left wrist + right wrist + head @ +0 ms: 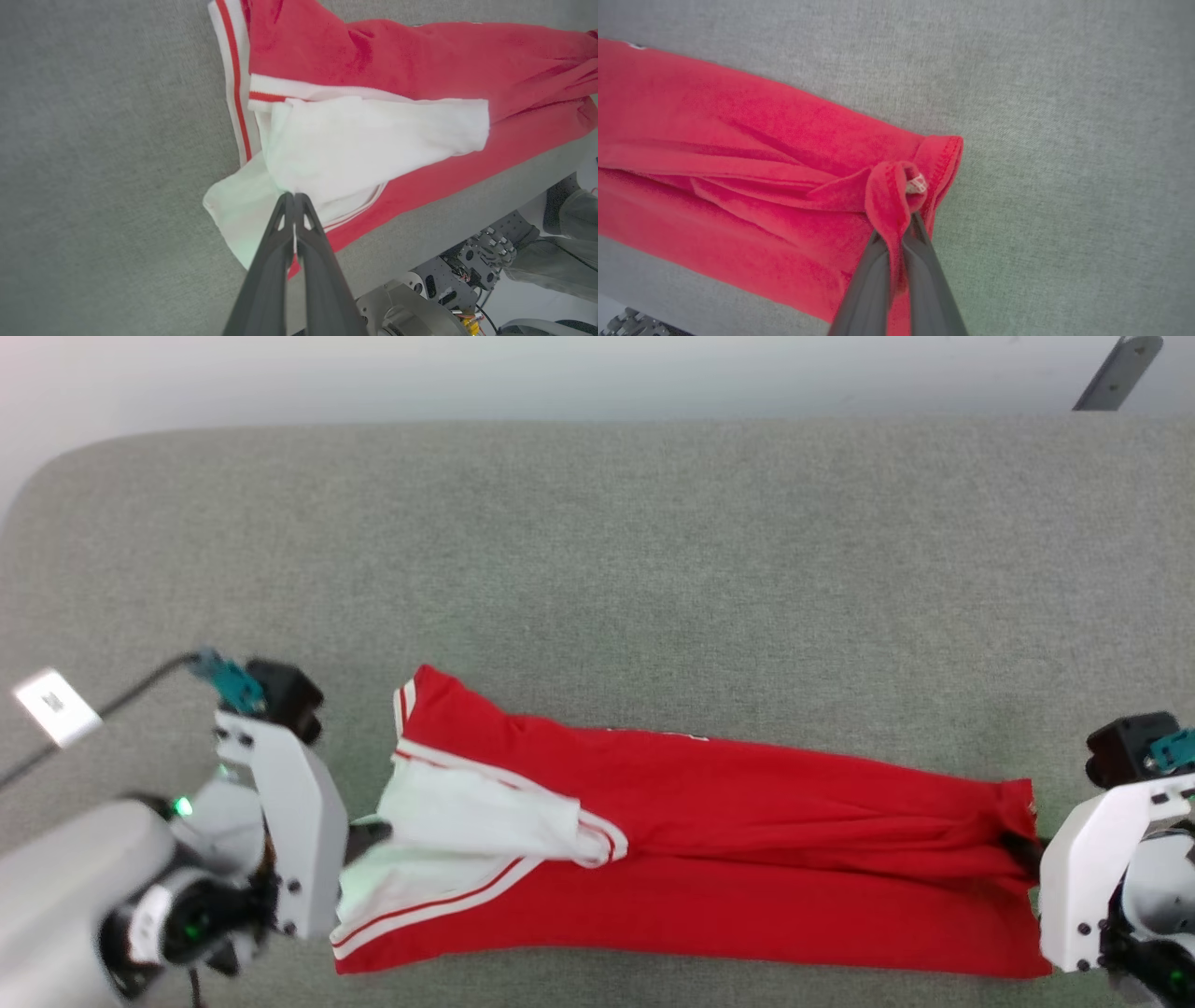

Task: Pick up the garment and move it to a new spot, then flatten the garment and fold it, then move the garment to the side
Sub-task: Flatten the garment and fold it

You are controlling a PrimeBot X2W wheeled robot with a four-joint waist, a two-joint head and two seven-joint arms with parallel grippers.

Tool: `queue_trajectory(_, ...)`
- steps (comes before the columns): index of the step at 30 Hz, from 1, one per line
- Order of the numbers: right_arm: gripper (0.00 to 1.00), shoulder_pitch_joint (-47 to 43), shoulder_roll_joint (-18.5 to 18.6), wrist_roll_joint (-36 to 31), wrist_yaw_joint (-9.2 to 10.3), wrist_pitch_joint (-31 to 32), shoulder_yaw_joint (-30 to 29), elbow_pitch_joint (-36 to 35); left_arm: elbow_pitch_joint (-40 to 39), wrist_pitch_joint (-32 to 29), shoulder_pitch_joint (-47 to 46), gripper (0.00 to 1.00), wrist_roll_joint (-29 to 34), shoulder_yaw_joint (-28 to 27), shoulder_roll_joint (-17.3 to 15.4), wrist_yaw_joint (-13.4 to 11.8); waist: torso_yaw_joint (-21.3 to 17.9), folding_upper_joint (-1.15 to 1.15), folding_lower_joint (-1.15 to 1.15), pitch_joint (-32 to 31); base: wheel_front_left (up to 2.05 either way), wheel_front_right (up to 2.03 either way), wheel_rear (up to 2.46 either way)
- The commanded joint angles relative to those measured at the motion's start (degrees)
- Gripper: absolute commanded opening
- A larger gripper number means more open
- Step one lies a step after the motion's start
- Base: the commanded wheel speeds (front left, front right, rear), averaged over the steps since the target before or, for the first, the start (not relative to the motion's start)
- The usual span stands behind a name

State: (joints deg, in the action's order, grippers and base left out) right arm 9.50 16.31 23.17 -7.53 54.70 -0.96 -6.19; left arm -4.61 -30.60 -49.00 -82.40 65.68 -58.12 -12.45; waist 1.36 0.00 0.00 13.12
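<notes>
The garment [747, 840], a red jersey with white sleeves and red-white striped trim, lies folded lengthwise into a long band near the front edge of the grey table. Its lettering is hidden. My left gripper [364, 835] is shut on the white sleeve cloth at the band's left end; in the left wrist view the fingertips of that gripper [294, 198] pinch the garment [373, 140] where the white fabric bunches. My right gripper [1022, 849] is shut on the red hem at the right end. In the right wrist view, my gripper [896, 228] has a loop of the garment [738, 186] wrapped between its fingers.
The grey fabric table [597, 569] stretches wide behind the garment. A white tag on a dark cable [56, 707] lies at the far left. A dark bar [1117, 373] leans beyond the back right corner. The table's front edge [467, 210] runs close to the garment.
</notes>
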Motion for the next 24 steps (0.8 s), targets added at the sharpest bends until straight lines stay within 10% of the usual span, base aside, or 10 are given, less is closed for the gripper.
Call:
queue_trajectory(1, 0.0, -0.98, -0.42, 0.01, 0.09, 0.06, 0.12, 0.65, 0.32, 0.61, 1.48, 0.0, -0.34, 0.5, 0.87, -0.29, 0.47, 0.0, 0.0, -0.77, 0.0, 0.0, 0.0)
queue_trajectory(7, 0.0, -0.27, -1.86, -0.51, 0.1, 0.17, 1.34, 4.05, 6.37, 2.43, 4.34, 0.0, -1.3, 1.78, 5.13, 1.4, 0.27, 0.0, 0.0, -2.23, 0.0, 0.0, 0.0)
queue_trajectory(9, 0.11, 0.24, -2.23, -0.75, 0.1, -0.1, 2.1, 5.21, 8.93, 2.77, 4.97, 0.16, -1.68, 2.06, 6.51, 2.27, 0.08, 0.0, 0.0, -2.98, 0.0, 0.0, 0.0)
queue_trajectory(11, 0.44, 0.66, -2.44, -0.78, 0.1, -0.46, 2.66, 5.89, 10.82, 3.36, 5.41, 0.72, -2.11, 2.01, 7.53, 3.28, -0.07, 0.0, 0.0, -3.73, 0.0, 0.0, 0.0)
queue_trajectory(12, 1.0, 0.69, -2.49, -0.83, 0.1, -0.62, 2.73, 6.27, 11.69, 3.57, 5.76, 1.0, -2.25, 1.92, 7.92, 3.6, -0.1, 0.0, 0.0, -4.13, 0.0, 0.0, 0.0)
queue_trajectory(24, 1.0, -0.99, -3.89, 2.0, 0.1, -1.82, 0.06, 6.77, 11.17, 10.8, 9.88, 1.0, -2.8, -0.03, 5.76, 3.25, 0.76, 0.0, 0.0, -10.26, 0.0, 0.0, 0.0)
